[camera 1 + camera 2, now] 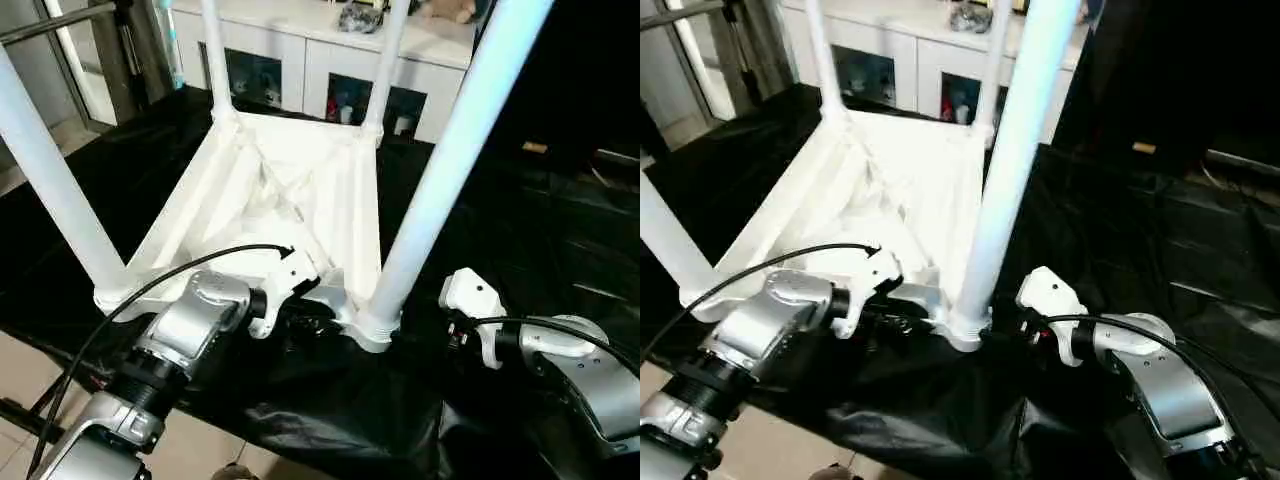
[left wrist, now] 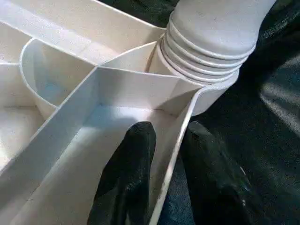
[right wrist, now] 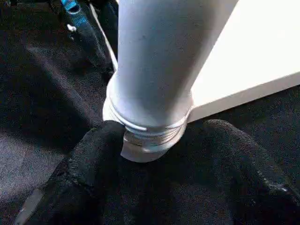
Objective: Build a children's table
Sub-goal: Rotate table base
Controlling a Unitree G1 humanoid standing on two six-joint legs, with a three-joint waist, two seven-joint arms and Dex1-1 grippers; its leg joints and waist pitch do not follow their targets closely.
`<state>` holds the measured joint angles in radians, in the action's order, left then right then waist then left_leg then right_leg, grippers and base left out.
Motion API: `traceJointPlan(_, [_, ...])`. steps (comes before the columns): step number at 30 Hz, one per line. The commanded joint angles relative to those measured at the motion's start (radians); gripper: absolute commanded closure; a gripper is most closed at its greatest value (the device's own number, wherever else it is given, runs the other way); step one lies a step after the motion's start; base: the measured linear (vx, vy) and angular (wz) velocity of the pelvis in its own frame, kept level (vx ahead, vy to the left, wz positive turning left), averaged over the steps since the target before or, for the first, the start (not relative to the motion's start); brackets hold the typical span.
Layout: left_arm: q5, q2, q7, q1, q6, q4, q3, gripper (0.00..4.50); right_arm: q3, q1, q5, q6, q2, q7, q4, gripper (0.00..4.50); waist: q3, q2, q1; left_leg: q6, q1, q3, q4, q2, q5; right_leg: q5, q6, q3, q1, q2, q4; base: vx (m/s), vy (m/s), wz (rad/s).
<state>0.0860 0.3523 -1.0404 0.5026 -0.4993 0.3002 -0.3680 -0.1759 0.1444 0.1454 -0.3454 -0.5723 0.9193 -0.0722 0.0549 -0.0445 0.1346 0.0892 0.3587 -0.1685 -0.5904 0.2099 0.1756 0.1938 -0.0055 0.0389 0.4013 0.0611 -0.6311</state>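
Note:
The children's table (image 1: pixel 170 225) lies upside down on black cloth, its ribbed underside facing up and four white legs standing in the corner sockets. The near right leg (image 1: pixel 450 150) rises close in front of me. My left gripper (image 2: pixel 168 133) straddles the thin rim wall (image 2: pixel 176 154) beside that leg's socket, one black finger inside and one outside, shut on the wall. My right gripper (image 3: pixel 161 126) reaches in from the right. Its fingers (image 3: pixel 93 159) stand open just short of the ringed base of the leg (image 3: pixel 154 70).
A white glass-door cabinet (image 1: pixel 300 60) stands behind the table. Wrinkled black cloth (image 1: pixel 520 200) covers the work surface and drapes over its near edge. Bare floor (image 1: pixel 20 380) shows at the near left. A black cable (image 1: pixel 180 262) arcs over my left forearm.

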Motion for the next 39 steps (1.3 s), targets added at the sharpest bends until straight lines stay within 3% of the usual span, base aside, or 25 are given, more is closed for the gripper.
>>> traceJointPlan(1, [-0.059,0.014,0.092,-0.030,-0.054,-0.037,-0.017,3.65,-0.009,0.009,-0.017,0.001,0.002,-0.026,0.011,1.36,-0.062,-0.006,0.001,-0.027,-0.001,0.000,0.064,0.016,0.176,0.157,-0.178,-0.036,-0.051,0.066,0.078,0.000,0.000,0.00])
traceJointPlan(5, [-0.075,0.015,0.119,-0.044,-0.064,-0.074,-0.019,3.69,-0.009,0.013,-0.019,-0.002,0.011,-0.036,0.014,1.36,-0.058,-0.007,-0.008,-0.011,-0.002,0.003,0.069,0.016,0.225,0.265,-0.150,-0.036,-0.049,0.068,0.088,0.000,0.000,0.00])
traceJointPlan(8, [-0.056,0.025,0.067,-0.082,0.111,-0.131,-0.024,3.70,-0.013,0.012,-0.019,-0.002,0.020,-0.040,0.011,1.36,-0.056,-0.008,-0.014,-0.011,0.000,0.004,0.070,0.014,0.241,0.314,-0.126,-0.037,-0.048,0.067,0.096,0.000,0.000,0.00])
traceJointPlan(11, [-0.044,0.035,0.036,-0.110,0.226,-0.183,-0.020,3.72,-0.011,0.010,-0.012,-0.001,0.023,-0.042,0.006,1.36,-0.059,-0.005,-0.015,-0.014,-0.003,0.004,0.069,0.017,0.234,0.279,-0.128,-0.039,-0.044,0.066,0.093,0.000,0.000,0.00])
traceJointPlan(15, [-0.025,0.038,0.030,-0.116,0.246,-0.216,-0.005,3.73,-0.002,0.010,0.001,-0.008,0.024,-0.047,-0.004,1.36,-0.061,-0.004,-0.016,-0.018,-0.002,0.002,0.069,0.018,0.211,0.197,-0.153,-0.037,-0.044,0.063,0.082,0.000,0.000,0.00])
traceJointPlan(16, [0.011,0.029,0.016,-0.113,0.245,-0.224,0.018,3.18,0.008,0.009,0.008,-0.009,0.026,-0.047,-0.008,1.36,-0.060,-0.003,-0.015,-0.015,-0.001,0.001,0.069,0.017,0.215,0.199,-0.161,-0.037,-0.046,0.065,0.082,0.000,0.000,0.00])
traceJointPlan(18, [0.028,0.035,0.010,-0.108,0.250,-0.231,0.034,3.04,0.017,0.005,0.012,-0.008,0.026,-0.046,-0.012,1.36,-0.061,-0.002,-0.016,-0.013,0.000,0.002,0.068,0.017,0.211,0.188,-0.164,-0.037,-0.046,0.064,0.081,0.000,0.000,0.00])
traceJointPlan(19, [0.044,0.037,0.004,-0.110,0.247,-0.240,0.046,2.97,0.021,0.000,0.015,-0.009,0.024,-0.044,-0.019,1.36,-0.061,0.004,-0.014,-0.012,-0.001,0.002,0.068,0.017,0.213,0.186,-0.168,-0.037,-0.045,0.065,0.081,0.000,0.000,0.00])
traceJointPlan(20, [0.063,0.038,0.001,-0.113,0.253,-0.246,0.058,2.97,0.024,-0.005,0.019,-0.010,0.021,-0.044,-0.027,1.36,-0.060,0.001,-0.013,-0.010,-0.002,0.002,0.069,0.020,0.217,0.180,-0.178,-0.037,-0.045,0.067,0.082,0.000,0.000,0.00])
traceJointPlan(21, [0.069,0.038,-0.001,-0.114,0.255,-0.249,0.062,2.68,0.025,-0.006,0.020,-0.010,0.020,-0.044,-0.030,1.36,-0.059,0.002,-0.012,-0.009,-0.002,0.002,0.069,0.019,0.223,0.181,-0.182,-0.037,-0.044,0.066,0.081,0.000,0.000,0.00])
traceJointPlan(23, [0.097,0.034,0.007,-0.125,0.271,-0.266,0.087,2.58,0.034,-0.020,0.031,-0.013,0.009,-0.044,-0.052,1.36,-0.057,0.001,-0.011,-0.007,-0.001,0.001,0.070,0.018,0.241,0.207,-0.174,-0.037,-0.045,0.065,0.084,0.000,0.000,0.00])
traceJointPlan(25, [0.135,0.011,0.044,-0.148,0.261,-0.309,0.137,2.52,0.069,-0.046,0.063,-0.030,-0.004,-0.044,-0.101,1.36,-0.058,0.006,-0.009,-0.006,-0.002,0.001,0.069,0.017,0.248,0.222,-0.158,-0.038,-0.046,0.064,0.085,0.000,0.000,0.00])
traceJointPlan(27, [0.143,0.004,0.057,-0.154,0.258,-0.320,0.151,2.22,0.079,-0.054,0.073,-0.035,-0.008,-0.043,-0.115,1.36,-0.058,0.003,-0.009,-0.010,-0.002,0.002,0.070,0.019,0.244,0.212,-0.157,-0.038,-0.047,0.063,0.085,0.000,0.000,0.00])
traceJointPlan(28, [0.159,-0.023,0.117,-0.173,0.245,-0.347,0.195,2.16,0.111,-0.077,0.100,-0.054,-0.014,-0.047,-0.154,1.36,-0.056,0.009,-0.011,-0.007,0.000,0.001,0.070,0.017,0.256,0.231,-0.153,-0.037,-0.046,0.061,0.087,0.000,0.000,0.00])
traceJointPlan(29, [0.145,-0.050,0.207,-0.200,0.245,-0.370,0.237,2.17,0.159,-0.098,0.124,-0.085,-0.009,-0.074,-0.185,1.36,-0.056,0.005,-0.009,-0.008,-0.001,0.001,0.069,0.018,0.261,0.236,-0.150,-0.038,-0.046,0.062,0.089,0.000,0.000,0.00])
traceJointPlan(30, [0.106,-0.075,0.317,-0.237,0.197,-0.400,0.272,2.16,0.210,-0.121,0.136,-0.122,-0.001,-0.115,-0.214,1.36,-0.056,0.011,-0.013,-0.003,0.003,0.004,0.070,0.024,0.263,0.213,-0.157,-0.038,-0.051,0.061,0.085,0.000,0.000,0.00])
traceJointPlan(31, [0.080,-0.088,0.390,-0.263,0.162,-0.421,0.292,2.16,0.244,-0.136,0.142,-0.148,0.005,-0.144,-0.232,1.36,-0.052,0.005,-0.012,-0.010,0.002,0.004,0.069,0.019,0.273,0.249,-0.145,-0.034,-0.048,0.059,0.091,0.000,0.000,0.00])
traceJointPlan(32, [0.063,-0.096,0.438,-0.286,0.114,-0.439,0.304,2.16,0.268,-0.149,0.141,-0.162,0.013,-0.170,-0.244,1.36,-0.053,0.009,-0.012,-0.009,0.001,0.003,0.068,0.015,0.277,0.290,-0.131,-0.033,-0.046,0.057,0.094,0.000,0.000,0.00])
traceJointPlan(35, [0.086,-0.175,0.553,-0.415,0.129,-0.492,0.368,2.16,0.367,-0.201,0.116,-0.197,0.123,-0.358,-0.260,1.36,-0.053,0.013,-0.017,-0.004,0.001,0.003,0.069,0.011,0.279,0.368,-0.091,-0.033,-0.036,0.056,0.110,0.000,0.000,0.00])
traceJointPlan(36, [0.046,-0.211,0.616,-0.477,0.209,-0.498,0.376,2.16,0.392,-0.225,0.086,-0.179,0.190,-0.458,-0.254,1.36,-0.052,0.013,-0.021,0.000,0.005,0.004,0.071,0.014,0.282,0.357,-0.093,-0.034,-0.034,0.056,0.112,0.000,0.000,0.00])
traceJointPlan(37, [-0.007,-0.234,0.675,-0.533,0.287,-0.486,0.369,2.16,0.397,-0.250,0.051,-0.136,0.265,-0.561,-0.232,1.36,-0.049,0.015,-0.024,0.006,0.005,0.005,0.075,0.014,0.312,0.390,-0.074,-0.031,-0.028,0.054,0.119,0.000,0.000,0.00])
traceJointPlan(38, [-0.018,-0.238,0.687,-0.546,0.304,-0.482,0.365,2.16,0.396,-0.257,0.043,-0.123,0.284,-0.585,-0.224,1.36,-0.050,0.015,-0.025,0.009,0.001,0.005,0.075,0.013,0.332,0.412,-0.063,-0.030,-0.025,0.053,0.121,0.000,0.000,0.00])
traceJointPlan(39, [-0.044,-0.242,0.708,-0.565,0.336,-0.473,0.359,2.16,0.388,-0.263,0.027,-0.097,0.310,-0.622,-0.206,1.36,-0.054,0.022,-0.023,0.015,-0.004,0.011,0.077,0.012,0.356,0.430,-0.047,-0.032,-0.027,0.056,0.121,0.000,0.000,0.00])
